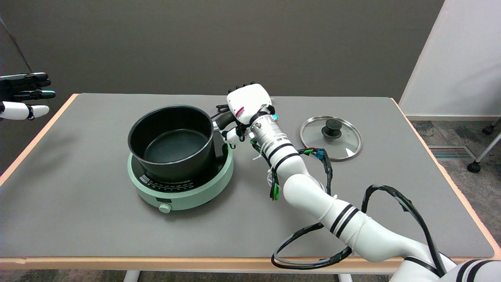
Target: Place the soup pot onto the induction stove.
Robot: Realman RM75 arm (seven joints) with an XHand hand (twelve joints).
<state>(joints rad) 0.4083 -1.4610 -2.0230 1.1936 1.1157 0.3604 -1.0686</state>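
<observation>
Stove [181,187], pale green, round, lower centre-left of the frame, control knob on its near edge. Pot [172,141], black, uncovered, seated upright on the stove top, slightly left of its centre, nothing visible inside. Pot handle [221,117], dark, projecting from the rim toward the right of the frame; long axis roughly left to right, rising slightly. Right hand [244,107], just right of the pot, curled around the handle and holding it; fingers mostly hidden behind the white back. Glass lid [331,137], right of centre, flat on the table [78,219], well apart from the pot. Judged: placement looks nearly done, release remaining.
</observation>
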